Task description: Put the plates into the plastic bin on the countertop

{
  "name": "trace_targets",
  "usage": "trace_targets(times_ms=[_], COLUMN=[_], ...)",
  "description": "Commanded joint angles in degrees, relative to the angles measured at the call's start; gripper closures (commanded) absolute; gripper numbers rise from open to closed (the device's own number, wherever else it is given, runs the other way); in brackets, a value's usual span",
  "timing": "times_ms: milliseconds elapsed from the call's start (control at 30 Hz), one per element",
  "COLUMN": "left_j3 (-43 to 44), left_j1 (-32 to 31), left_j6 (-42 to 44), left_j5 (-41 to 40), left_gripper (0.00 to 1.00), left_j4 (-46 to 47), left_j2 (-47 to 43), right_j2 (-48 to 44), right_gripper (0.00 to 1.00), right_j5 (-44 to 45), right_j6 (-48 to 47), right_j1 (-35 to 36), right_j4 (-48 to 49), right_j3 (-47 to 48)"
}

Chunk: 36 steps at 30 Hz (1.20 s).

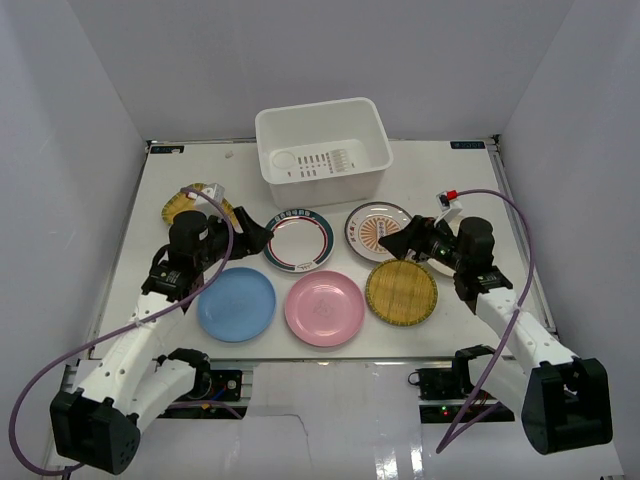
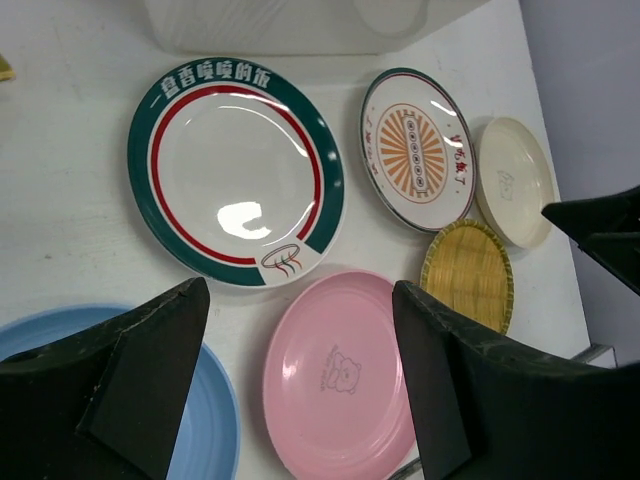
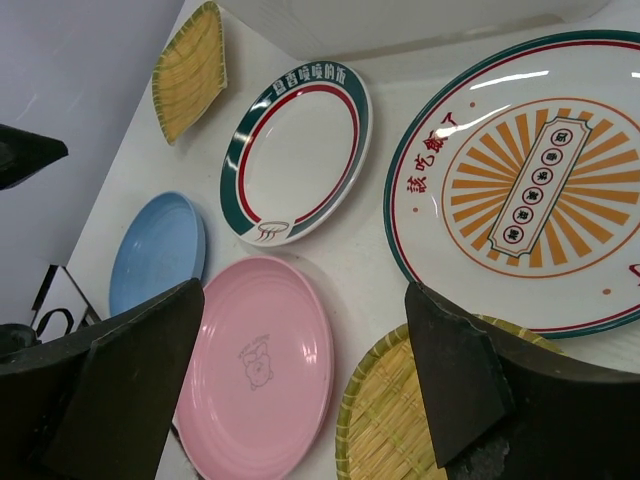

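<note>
Black left claw (image 1: pixel 250 232) stands wide open and empty at 9 o'clock of the green-red rimmed plate (image 1: pixel 299 240). Right claw (image 1: pixel 393 243) is likewise wide open and empty, at 5 o'clock of the sunburst plate (image 1: pixel 372 225). Blue plate (image 1: pixel 236 304), pink plate (image 1: pixel 324 308) and a woven plate (image 1: pixel 401 292) line the desk's (image 1: pixel 450 170) 6 o'clock side. Second woven plate (image 1: pixel 195 205) lies at 10 o'clock. Cream plate (image 2: pixel 515 180) lies just beside the sunburst plate. Plastic bin (image 1: pixel 320 190) stands at 12 o'clock. All plates lie outside it.
</note>
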Motion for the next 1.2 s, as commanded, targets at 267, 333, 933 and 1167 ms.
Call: trace_targets(times_ms=[267, 333, 933, 1167], left_j3=[3.3, 2.8, -1.2, 1.0], left_j1=[2.0, 6.6, 38.2, 39.4], left_j6=[-3.9, -5.4, -13.8, -12.0], left_j5=[-27.7, -29.6, -3.0, -0.4], left_gripper=[0.26, 0.26, 0.34, 0.48], left_j4=[-7.1, -6.1, 17.0, 23.7], left_j2=[5.2, 7.1, 31.2, 39.4], right_j2=[0.1, 0.2, 4.1, 5.0], right_gripper=[0.23, 0.24, 0.27, 0.29], right_j5=[-2.0, -2.0, -0.2, 1.3], right_j6=[-0.2, -0.2, -2.2, -3.0], right_j1=[2.9, 4.4, 15.9, 19.2], right_j4=[3.9, 3.7, 4.5, 3.4], right_j3=[-2.1, -2.0, -0.1, 1.0])
